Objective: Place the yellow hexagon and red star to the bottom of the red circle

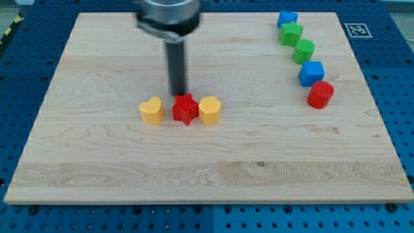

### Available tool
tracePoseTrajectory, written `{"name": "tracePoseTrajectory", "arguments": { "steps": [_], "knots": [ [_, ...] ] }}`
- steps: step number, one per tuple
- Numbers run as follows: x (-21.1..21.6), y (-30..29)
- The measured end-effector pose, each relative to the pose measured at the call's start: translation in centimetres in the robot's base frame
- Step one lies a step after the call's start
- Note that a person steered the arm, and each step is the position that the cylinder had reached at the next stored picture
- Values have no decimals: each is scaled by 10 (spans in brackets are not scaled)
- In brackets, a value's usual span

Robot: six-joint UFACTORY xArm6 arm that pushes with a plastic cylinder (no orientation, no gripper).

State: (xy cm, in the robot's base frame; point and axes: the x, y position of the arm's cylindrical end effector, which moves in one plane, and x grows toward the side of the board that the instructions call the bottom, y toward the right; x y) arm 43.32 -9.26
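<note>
The red star [185, 109] lies near the board's middle, touching the yellow hexagon [210, 110] on its right. The red circle [320, 94] sits far off at the view's right, below a blue block. My tip [178, 95] rests just above the red star's upper left edge, touching or almost touching it. The rod rises straight up to the arm's flange at the view's top.
A yellow heart [151, 110] lies just left of the red star. At the upper right, a curved row runs down: blue block [287, 18], green star [291, 33], green circle [304, 50], blue cube [312, 73]. The wooden board [97, 168] sits on a blue pegboard.
</note>
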Motion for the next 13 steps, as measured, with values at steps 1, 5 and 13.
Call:
{"name": "tracePoseTrajectory", "arguments": {
  "steps": [1,5,13],
  "knots": [
    [25,-71],
    [33,-9],
    [104,208]
  ]
}}
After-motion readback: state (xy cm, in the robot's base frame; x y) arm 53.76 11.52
